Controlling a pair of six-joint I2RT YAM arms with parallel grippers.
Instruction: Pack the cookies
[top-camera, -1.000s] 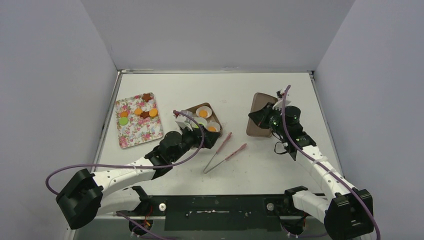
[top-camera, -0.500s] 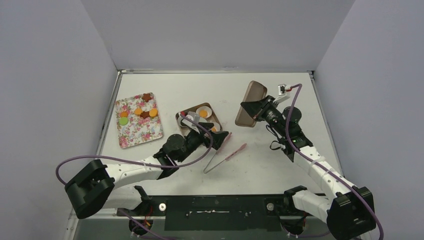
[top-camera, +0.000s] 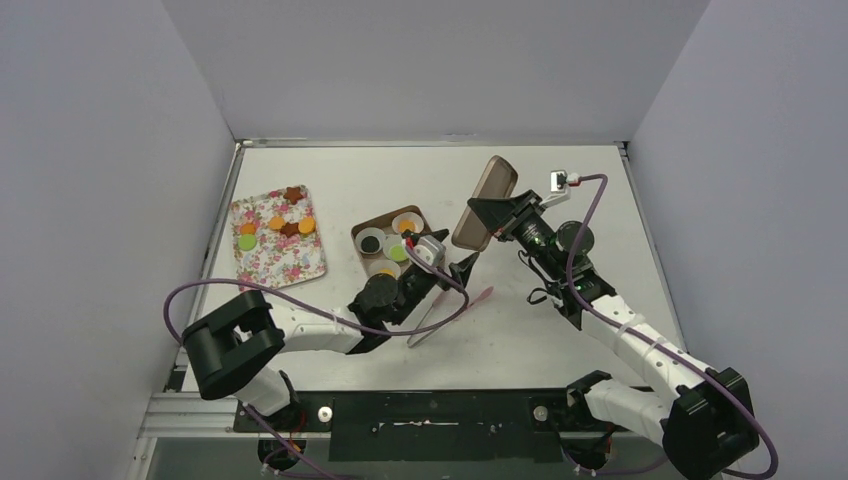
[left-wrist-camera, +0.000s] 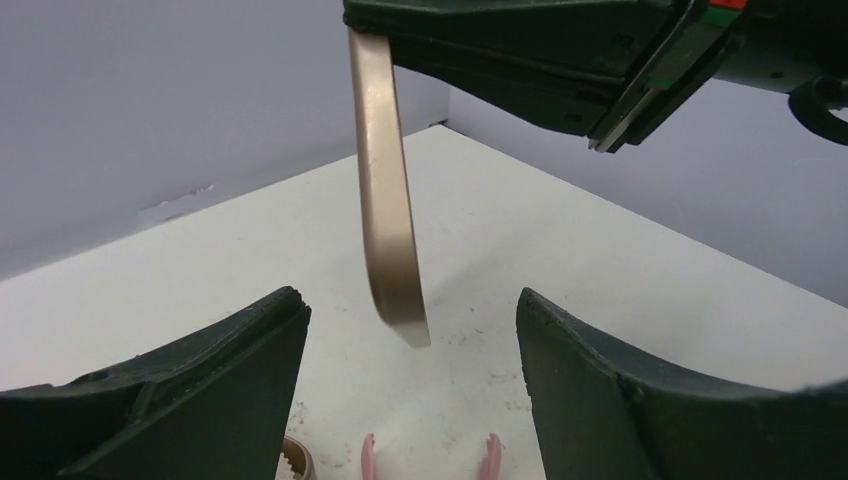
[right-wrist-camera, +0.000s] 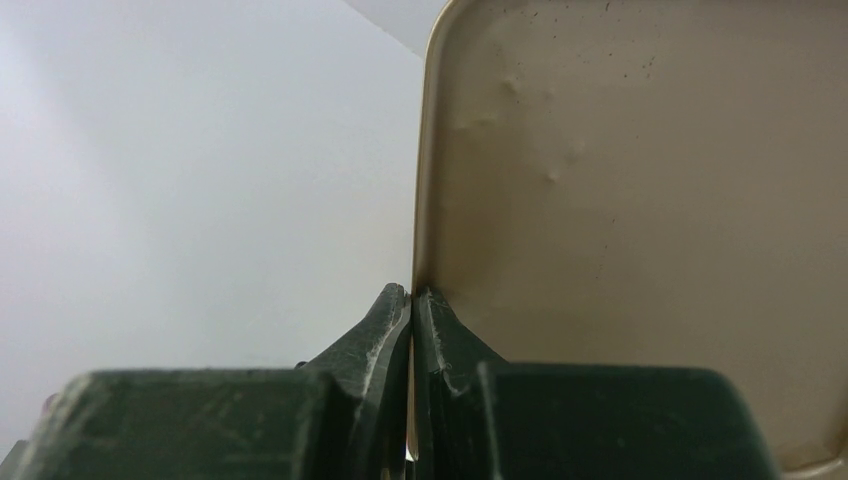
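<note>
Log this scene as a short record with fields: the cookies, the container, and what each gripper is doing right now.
Cookies: orange, brown and green pieces on floral rectangular tray, table's left side
Container: brown open box of white paper cups, some filled
Right gripper: shut on rim of tan metal lid, raised on edge
Left gripper: open, empty, over pink tongs lying on white table
</note>
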